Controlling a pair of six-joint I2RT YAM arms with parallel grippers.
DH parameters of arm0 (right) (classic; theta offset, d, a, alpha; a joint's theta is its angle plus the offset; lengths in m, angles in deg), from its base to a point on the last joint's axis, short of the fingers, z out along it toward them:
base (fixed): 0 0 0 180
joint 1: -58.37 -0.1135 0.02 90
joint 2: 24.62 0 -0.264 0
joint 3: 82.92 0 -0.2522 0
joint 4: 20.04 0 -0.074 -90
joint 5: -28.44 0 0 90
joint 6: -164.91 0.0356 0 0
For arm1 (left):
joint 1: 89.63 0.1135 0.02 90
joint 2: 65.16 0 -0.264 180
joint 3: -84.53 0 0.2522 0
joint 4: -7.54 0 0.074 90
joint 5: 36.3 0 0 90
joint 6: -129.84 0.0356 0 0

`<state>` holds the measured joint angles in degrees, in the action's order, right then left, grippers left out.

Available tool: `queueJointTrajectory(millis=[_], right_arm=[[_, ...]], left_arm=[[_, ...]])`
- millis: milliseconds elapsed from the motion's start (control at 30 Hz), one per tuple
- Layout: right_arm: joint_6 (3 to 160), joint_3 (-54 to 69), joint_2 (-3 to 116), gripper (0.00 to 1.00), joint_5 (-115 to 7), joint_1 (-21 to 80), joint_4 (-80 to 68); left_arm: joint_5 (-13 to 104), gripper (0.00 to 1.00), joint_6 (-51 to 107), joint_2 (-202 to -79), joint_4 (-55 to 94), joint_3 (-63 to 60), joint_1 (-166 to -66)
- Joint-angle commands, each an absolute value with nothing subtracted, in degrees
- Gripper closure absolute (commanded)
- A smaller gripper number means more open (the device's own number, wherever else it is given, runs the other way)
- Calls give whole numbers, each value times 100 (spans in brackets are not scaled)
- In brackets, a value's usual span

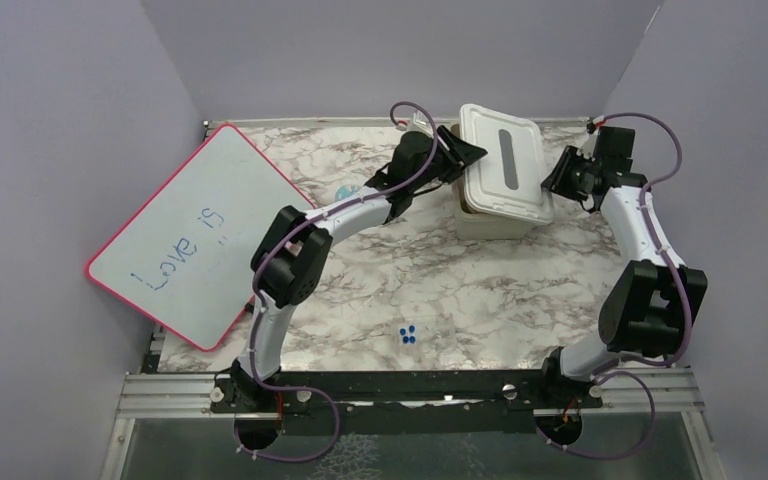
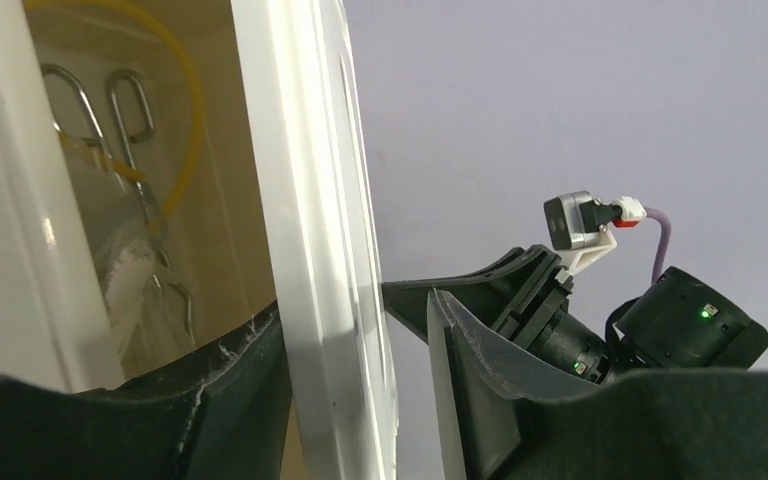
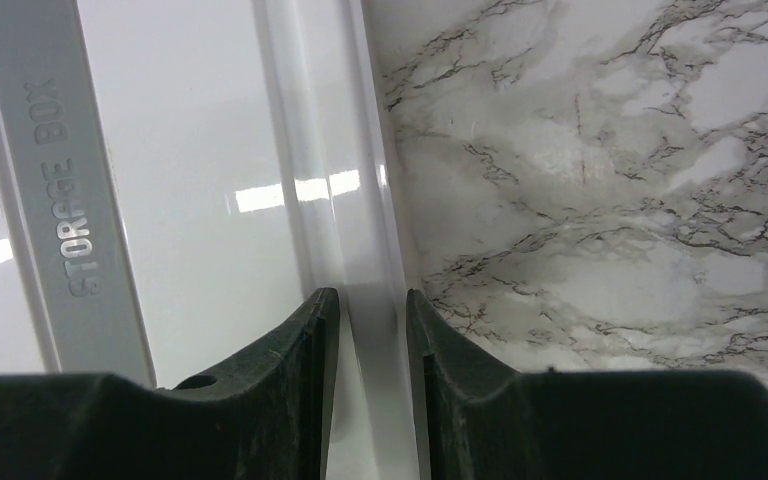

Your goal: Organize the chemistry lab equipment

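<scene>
Now your right gripper (image 3: pixel 368 296) pinches the right rim of the white lid (image 1: pixel 500 160) on the storage box (image 1: pixel 498 223); your left gripper (image 2: pixel 355 306) stands open astride its left rim.

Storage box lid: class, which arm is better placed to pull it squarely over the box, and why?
Probably the right. The right gripper pinches the rim of the lid closely, while the left gripper only straddles the opposite edge with slack.
</scene>
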<state>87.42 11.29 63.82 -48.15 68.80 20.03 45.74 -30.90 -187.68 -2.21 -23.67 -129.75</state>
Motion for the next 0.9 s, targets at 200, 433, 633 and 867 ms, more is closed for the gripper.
queueJointTrajectory(millis=[200, 433, 633, 867], right_arm=[[8553, 1051, 6441, 64, -4628, 6861, 1947], [8400, 1036, 6445, 72, -4440, 6865, 1886], [8217, 1029, 6494, 79, -4406, 6865, 1798], [8028, 933, 6619, 81, -4266, 6863, 1643]], left_arm=[[5595, 44, -1729, -17825, 1036, -2437, -12930], [6175, 36, -1124, -17771, 1936, -2352, -12926], [5790, 29, -802, -17883, 2030, -2387, -12890], [5570, 32, -653, -18022, 2119, -2474, -12845]])
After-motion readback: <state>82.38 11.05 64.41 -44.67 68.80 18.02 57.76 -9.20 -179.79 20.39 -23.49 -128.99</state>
